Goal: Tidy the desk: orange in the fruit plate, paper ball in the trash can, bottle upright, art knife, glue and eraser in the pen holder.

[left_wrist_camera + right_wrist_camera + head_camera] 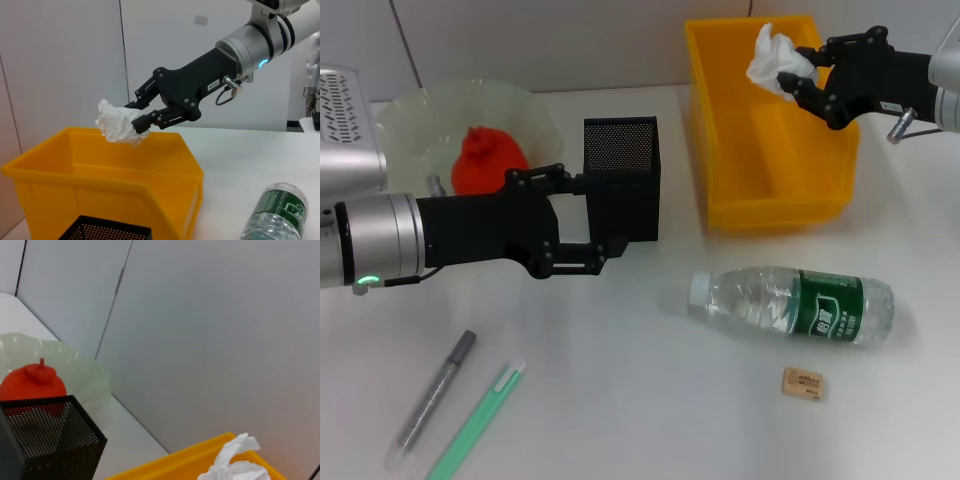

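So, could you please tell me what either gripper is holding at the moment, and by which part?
The right gripper pinches the paper ball by its side, above the trash can. The left gripper holds nothing.

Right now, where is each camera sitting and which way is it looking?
Head view: up high, looking down at the desk; both arms show, right hand holding the paper ball over the trash can.
Left wrist view: low, looking across the trash can at the right hand.
Right wrist view: looks toward the wall, past the pen holder and orange; no arm shows.
All three share the paper ball.
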Available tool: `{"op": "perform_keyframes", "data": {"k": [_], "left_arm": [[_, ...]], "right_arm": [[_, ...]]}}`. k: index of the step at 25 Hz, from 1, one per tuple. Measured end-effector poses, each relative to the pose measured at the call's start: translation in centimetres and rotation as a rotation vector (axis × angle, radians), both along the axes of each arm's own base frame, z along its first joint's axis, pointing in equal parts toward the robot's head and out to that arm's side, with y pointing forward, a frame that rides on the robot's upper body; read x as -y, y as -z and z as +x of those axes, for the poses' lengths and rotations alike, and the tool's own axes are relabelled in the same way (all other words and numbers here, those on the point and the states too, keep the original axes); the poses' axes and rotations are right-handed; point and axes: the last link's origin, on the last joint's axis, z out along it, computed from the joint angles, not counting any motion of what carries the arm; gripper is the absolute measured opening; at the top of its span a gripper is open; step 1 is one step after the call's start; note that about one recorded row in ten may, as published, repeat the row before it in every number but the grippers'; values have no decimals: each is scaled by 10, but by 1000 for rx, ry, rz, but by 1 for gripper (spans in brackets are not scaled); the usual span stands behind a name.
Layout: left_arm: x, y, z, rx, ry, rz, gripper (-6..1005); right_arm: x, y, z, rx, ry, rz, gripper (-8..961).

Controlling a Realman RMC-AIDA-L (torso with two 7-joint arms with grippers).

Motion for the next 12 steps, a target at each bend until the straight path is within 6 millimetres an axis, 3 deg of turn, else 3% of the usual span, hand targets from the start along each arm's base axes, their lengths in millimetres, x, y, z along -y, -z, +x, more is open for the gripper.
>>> {"op": "perform_keyframes", "data": {"k": [12], "left_arm": [[0,0,0,-1,1,-1,835]], "right_arm": [[3,2,2,-11,7,-5,495]]}}
